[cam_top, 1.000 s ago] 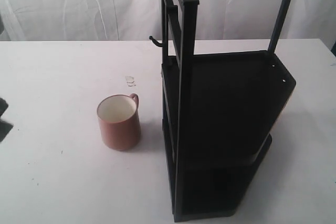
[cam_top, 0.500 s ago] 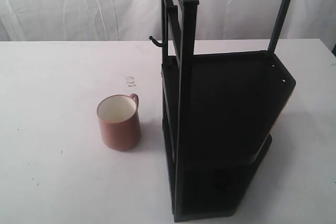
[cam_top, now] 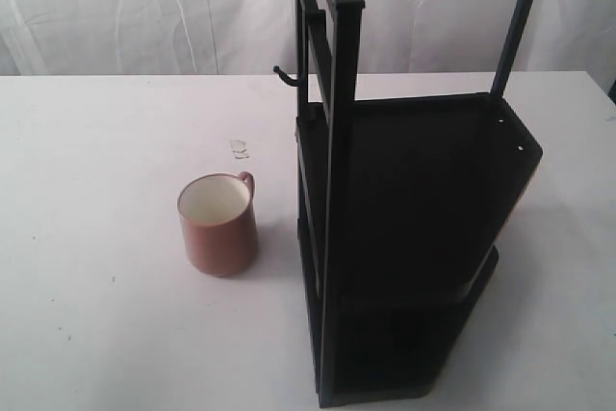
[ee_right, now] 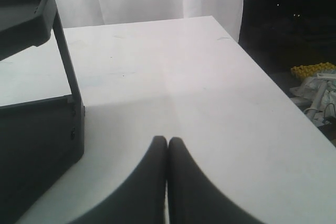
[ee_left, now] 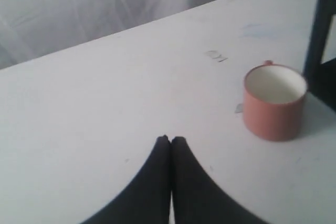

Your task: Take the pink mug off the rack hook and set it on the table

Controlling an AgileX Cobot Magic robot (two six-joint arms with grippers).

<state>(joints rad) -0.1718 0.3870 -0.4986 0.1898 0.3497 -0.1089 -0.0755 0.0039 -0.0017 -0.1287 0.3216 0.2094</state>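
Observation:
The pink mug (cam_top: 218, 224) stands upright on the white table (cam_top: 106, 151), left of the tall black rack (cam_top: 404, 228), its handle turned toward the back. The rack hook (cam_top: 282, 74) juts bare from the rack's post. The left wrist view has the pink mug (ee_left: 274, 102) well off to one side of my left gripper (ee_left: 171, 140), which is shut on nothing. My right gripper (ee_right: 167, 141) is shut too, empty, over bare tabletop beside the rack's base (ee_right: 37, 145). Neither gripper shows in the exterior view.
A small scuff mark (cam_top: 239, 148) lies on the table behind the mug. A white curtain (cam_top: 144, 7) hangs behind the table. In the right wrist view the table's edge (ee_right: 278, 85) drops off to a dark area with clutter.
A dark shape at the exterior view's left edge has slipped out of sight. The mug and rack have not moved.

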